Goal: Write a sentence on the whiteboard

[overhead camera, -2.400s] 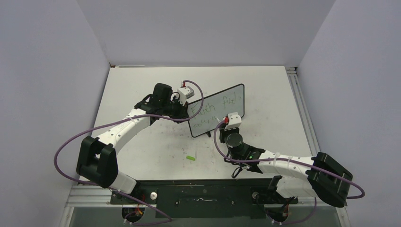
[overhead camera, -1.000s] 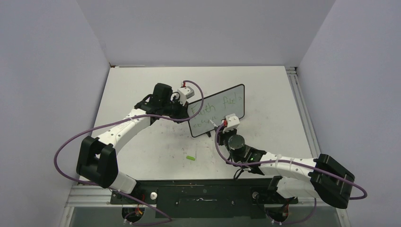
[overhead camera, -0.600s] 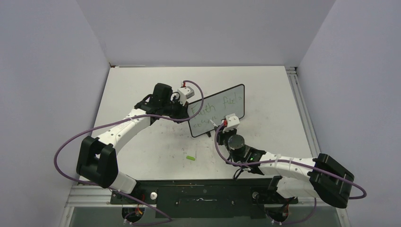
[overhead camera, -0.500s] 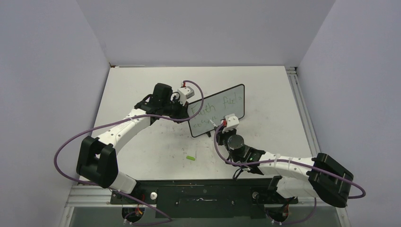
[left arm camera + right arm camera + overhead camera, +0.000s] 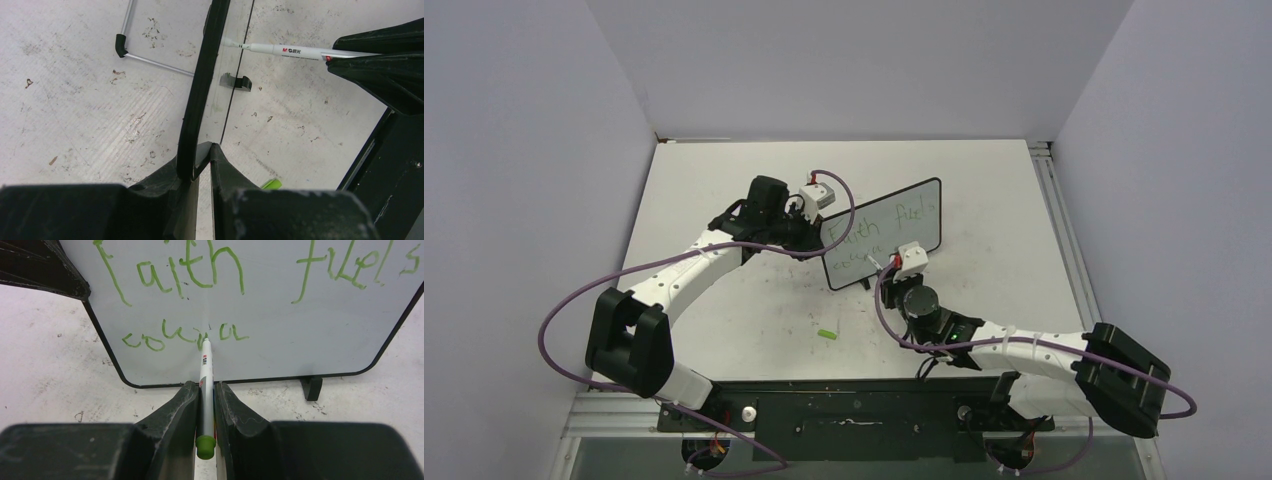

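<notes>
1. Above the scuffed white tabletop (image 5: 754,310), between plain lilac-grey walls (image 5: 854,60), the small black-framed glossy whiteboard (image 5: 884,225) stands mid-table between both arms.
2. At the left wrist, the left gripper (image 5: 200,150) pinches the board's edge, apparently steadying it against pen pressure.
3. At the right wrist, the right gripper (image 5: 205,390) clamps a white green-tailed marker pen (image 5: 205,367). Its tip touches the lower line of the green handwritten sentence (image 5: 191,261), mid-word.

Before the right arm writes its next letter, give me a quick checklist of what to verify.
1. Left pincer clamped on the edge of the small black-framed whiteboard: ok.
2. Right pincer shut on the white marker with green end: ok.
3. Marker tip touching the board: ok.
4. Green handwritten sentence complete: not ok, second line reads only "coura".
5. Blank board right of the last letter: ok.
</notes>
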### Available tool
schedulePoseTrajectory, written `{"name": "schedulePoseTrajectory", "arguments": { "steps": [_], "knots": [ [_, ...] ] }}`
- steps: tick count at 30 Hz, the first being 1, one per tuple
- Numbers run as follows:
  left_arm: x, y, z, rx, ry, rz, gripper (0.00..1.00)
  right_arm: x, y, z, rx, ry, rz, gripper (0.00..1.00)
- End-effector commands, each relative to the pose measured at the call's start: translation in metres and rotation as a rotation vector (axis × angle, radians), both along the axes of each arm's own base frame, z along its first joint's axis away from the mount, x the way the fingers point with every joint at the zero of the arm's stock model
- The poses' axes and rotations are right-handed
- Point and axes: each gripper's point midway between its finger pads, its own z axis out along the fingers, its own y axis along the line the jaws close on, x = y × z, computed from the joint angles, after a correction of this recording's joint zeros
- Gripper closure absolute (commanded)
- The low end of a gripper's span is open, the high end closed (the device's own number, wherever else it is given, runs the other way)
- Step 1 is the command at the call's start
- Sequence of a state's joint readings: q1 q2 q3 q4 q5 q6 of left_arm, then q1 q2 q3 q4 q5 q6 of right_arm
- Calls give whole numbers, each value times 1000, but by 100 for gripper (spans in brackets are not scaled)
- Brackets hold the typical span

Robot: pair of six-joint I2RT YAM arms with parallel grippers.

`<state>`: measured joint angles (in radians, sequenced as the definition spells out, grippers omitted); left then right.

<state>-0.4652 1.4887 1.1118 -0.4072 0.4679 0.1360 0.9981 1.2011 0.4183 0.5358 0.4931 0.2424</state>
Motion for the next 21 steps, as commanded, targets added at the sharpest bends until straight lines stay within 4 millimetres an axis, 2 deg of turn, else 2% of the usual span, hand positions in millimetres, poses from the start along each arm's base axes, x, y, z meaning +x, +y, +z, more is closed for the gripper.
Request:
{"name": "schedulePoseTrajectory", "arguments": {
  "steps": [1,11,21],
  "knots": [
    [3,5,4,39,-40,-6,100,4,-6,31,51,-54,-50,95],
    [3,5,4,40,-38,-7,100,19,-30,35,85,-45,-79,95],
    [3,5,2,42,-35,-6,100,24,-31,34,84,-48,-75,95]
  ]
}}
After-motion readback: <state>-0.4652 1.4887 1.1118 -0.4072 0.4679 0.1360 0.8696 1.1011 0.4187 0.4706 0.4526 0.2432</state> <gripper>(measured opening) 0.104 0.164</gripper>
